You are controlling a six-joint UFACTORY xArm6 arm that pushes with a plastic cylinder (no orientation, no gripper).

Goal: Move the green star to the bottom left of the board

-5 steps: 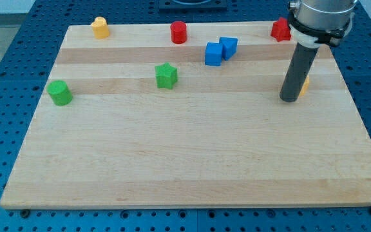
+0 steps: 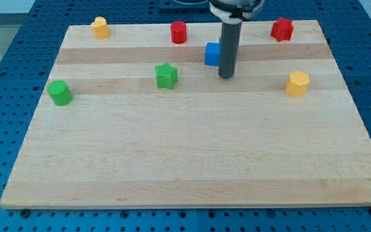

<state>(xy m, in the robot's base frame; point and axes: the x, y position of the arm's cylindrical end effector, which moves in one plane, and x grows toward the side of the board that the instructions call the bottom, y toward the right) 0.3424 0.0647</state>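
Observation:
The green star (image 2: 166, 75) lies on the wooden board (image 2: 185, 154), left of centre in the upper part. My tip (image 2: 226, 76) rests on the board to the star's right, about a hand's width away, level with it. The rod stands just in front of the blue cube and the blue triangular block and hides most of the triangular one.
A green round block (image 2: 60, 93) sits near the left edge. A yellow block (image 2: 100, 27) and a red cylinder (image 2: 178, 32) lie along the top edge, a red block (image 2: 281, 29) at the top right. A yellow hexagonal block (image 2: 297, 84) lies at the right.
My tip has moved left from beside the yellow hexagonal block to just below the blue blocks. The yellow block is now uncovered. No block has moved.

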